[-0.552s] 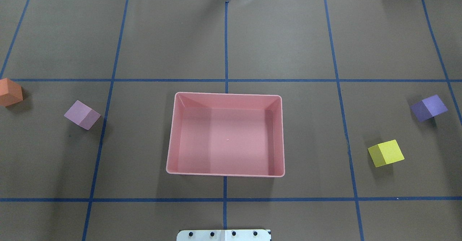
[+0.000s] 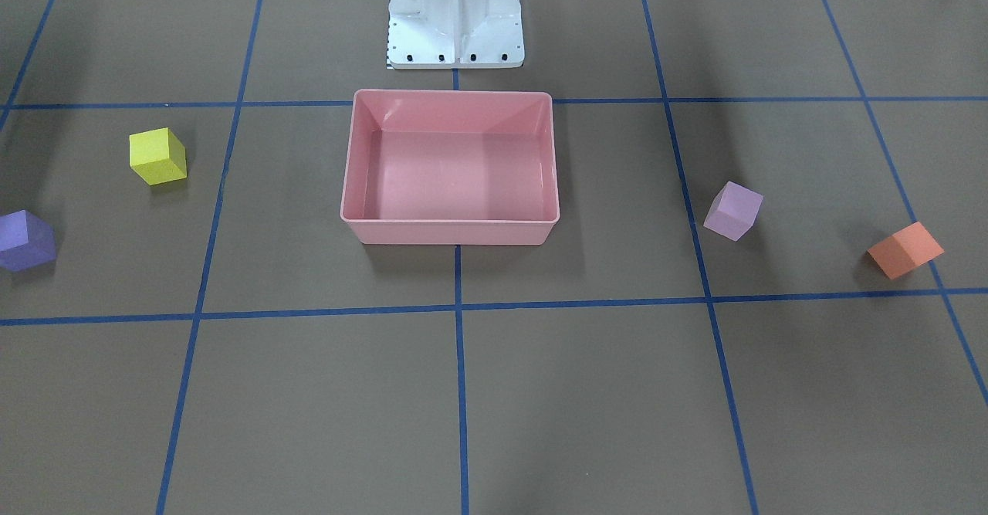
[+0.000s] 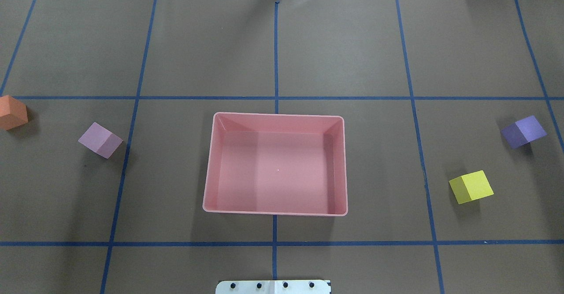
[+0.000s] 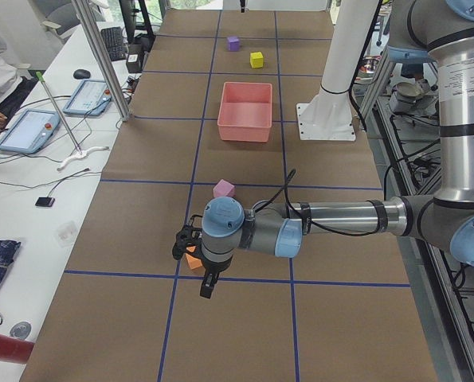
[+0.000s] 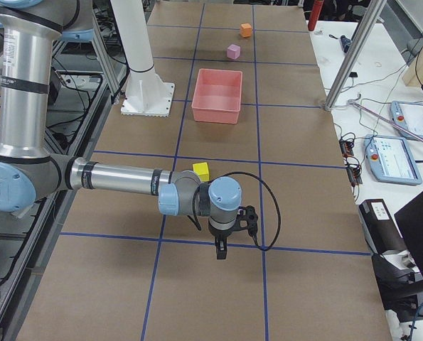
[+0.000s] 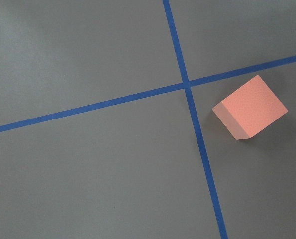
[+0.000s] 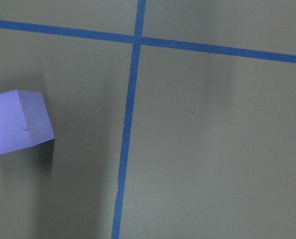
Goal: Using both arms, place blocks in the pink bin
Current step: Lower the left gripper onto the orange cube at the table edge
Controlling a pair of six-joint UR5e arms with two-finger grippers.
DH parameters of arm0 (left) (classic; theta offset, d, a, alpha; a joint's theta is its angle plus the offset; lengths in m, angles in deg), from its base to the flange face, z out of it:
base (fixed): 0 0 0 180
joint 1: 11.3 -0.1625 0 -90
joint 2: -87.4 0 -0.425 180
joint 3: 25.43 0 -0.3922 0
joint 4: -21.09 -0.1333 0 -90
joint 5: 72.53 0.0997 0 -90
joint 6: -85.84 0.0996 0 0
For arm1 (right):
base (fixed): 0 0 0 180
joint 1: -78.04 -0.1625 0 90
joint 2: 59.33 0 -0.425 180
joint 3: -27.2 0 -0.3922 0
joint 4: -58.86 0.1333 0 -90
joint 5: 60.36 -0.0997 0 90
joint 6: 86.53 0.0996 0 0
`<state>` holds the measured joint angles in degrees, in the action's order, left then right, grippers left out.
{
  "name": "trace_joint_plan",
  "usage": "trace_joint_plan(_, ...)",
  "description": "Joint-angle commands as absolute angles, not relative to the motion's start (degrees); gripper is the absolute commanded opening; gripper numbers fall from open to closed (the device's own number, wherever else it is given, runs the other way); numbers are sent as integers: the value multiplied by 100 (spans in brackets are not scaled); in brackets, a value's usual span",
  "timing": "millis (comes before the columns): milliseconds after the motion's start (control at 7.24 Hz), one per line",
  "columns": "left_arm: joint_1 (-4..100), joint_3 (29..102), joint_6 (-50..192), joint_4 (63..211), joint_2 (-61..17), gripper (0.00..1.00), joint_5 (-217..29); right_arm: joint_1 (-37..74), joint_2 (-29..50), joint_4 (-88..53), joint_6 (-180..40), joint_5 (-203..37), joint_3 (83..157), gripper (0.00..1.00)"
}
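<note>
Across your table: yellow block (image 3: 471, 187), violet block (image 3: 523, 131), lilac block (image 3: 100, 140), orange block (image 3: 12, 112), all outside pink bin (image 3: 275, 124).
Left gripper (image 4: 207, 284), right gripper (image 5: 221, 249): you cannot tell their grip.

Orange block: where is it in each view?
Front-facing: orange block far right.
Overhead: block at left edge.
Exterior left: block low centre, partly hidden.
Exterior right: block top, far end.
Left wrist: block right of centre.
Right wrist: absent.
Landmark: pink bin, in all exterior views.

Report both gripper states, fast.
Left gripper: cannot be told, it shows only in the side view, near the orange block.
Right gripper: cannot be told, it shows only in the side view.
</note>
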<state>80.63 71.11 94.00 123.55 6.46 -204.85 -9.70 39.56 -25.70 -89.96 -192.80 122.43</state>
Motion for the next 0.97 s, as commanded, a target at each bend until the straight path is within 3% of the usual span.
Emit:
trace_joint_plan(0,8046,7134,9393,12409,620,100,-20533,-967,3815,-2560,-8961,-19272,12256,100)
trace_joint_plan(276,8038,7152,9384,12749,480,100,-20516,-967,3411,-2395,-8926,-19325,12291,100)
trace_joint_plan(829,7933,6853,9384,13648,40,100,-20560,-967,3515,-1287,-8900,-19316,12239,100)
